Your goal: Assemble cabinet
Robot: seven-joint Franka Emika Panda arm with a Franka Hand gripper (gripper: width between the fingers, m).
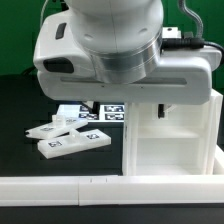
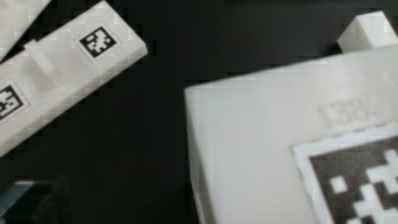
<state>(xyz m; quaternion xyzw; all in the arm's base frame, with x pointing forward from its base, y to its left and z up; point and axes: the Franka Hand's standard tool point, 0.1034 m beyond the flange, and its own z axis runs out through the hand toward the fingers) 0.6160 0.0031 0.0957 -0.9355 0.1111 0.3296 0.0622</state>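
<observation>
flat panels (image 1: pixel 68 137): two white tagged pieces on the exterior view's left, lying flat on the black table (image 1: pixel 20 110), overlapping each other; the wrist view shows them (image 2: pixel 54 62) side by side, tags up.
marker board (image 1: pixel 100 110): flat on the table just behind the panels, partly hidden by the arm.
arm (image 1: pixel 110 45): large and white, filling the upper middle and hanging over the near edge of the cabinet box.
gripper (image 2: pixel 199 208): jaws spread wide, the cabinet box's left wall between them; only one dark fingertip (image 2: pixel 18 197) shows, at the wrist view's corner.
cabinet box (image 1: pixel 172 140): upright on the exterior view's right, its open side facing the camera, well apart from the panels.
tagged white face (image 2: pixel 267 130): close under the wrist camera; cannot tell which part it belongs to.
rail (image 1: pixel 100 186): long and white, along the front edge.
</observation>
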